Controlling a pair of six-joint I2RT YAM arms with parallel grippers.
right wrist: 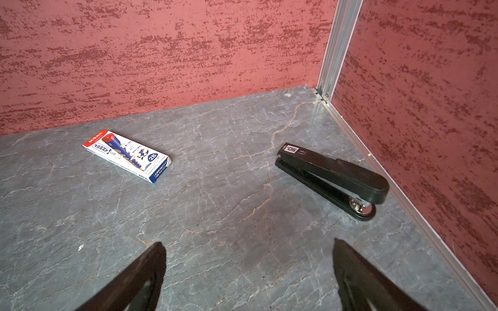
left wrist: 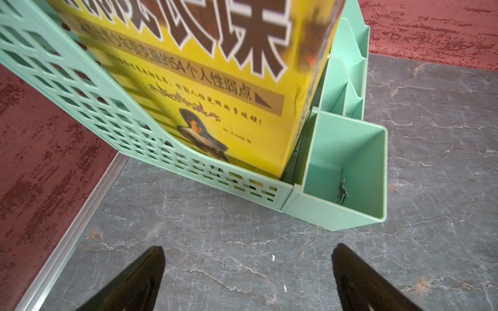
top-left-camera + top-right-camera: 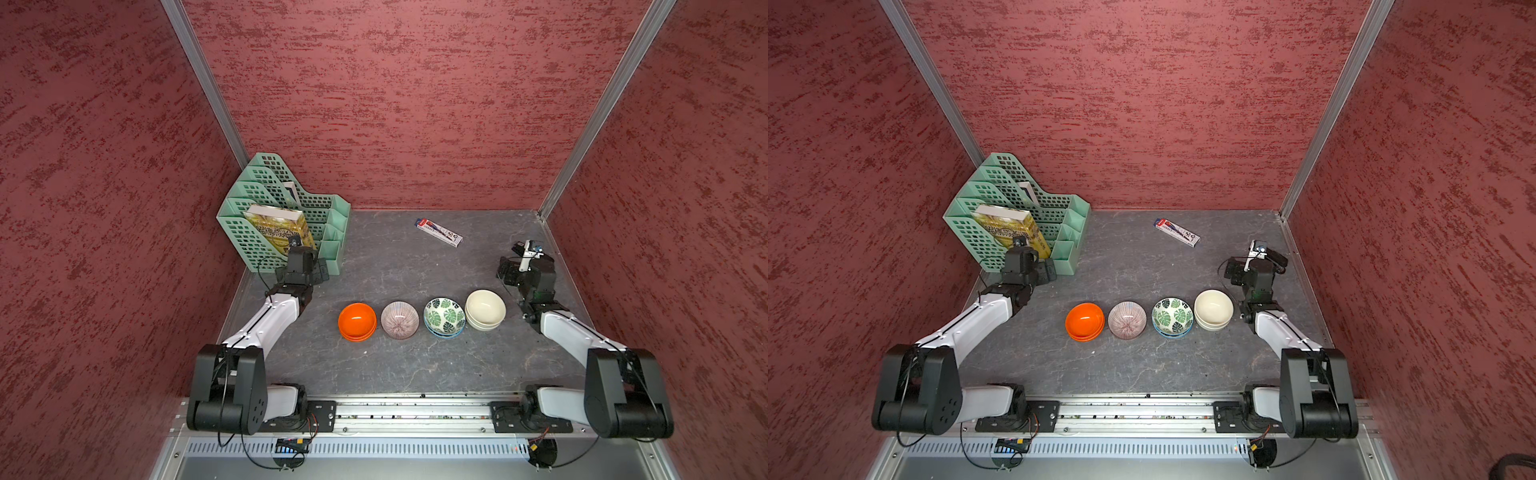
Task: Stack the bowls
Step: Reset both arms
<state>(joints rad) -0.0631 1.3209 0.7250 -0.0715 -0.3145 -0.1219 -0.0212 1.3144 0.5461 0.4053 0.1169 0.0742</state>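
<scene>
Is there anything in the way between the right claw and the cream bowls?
No, nothing visible does. The open right gripper is just beyond the cream bowls, with only bare table between. The stapler and pencil box lie farther back, off that path.

The yellow book is cut off by the left wrist view's edge with its upper title blurred, the fingers of the left pincer and right pincer run out of frame, and the stapler is largely hidden behind the right arm in both top views.
</scene>
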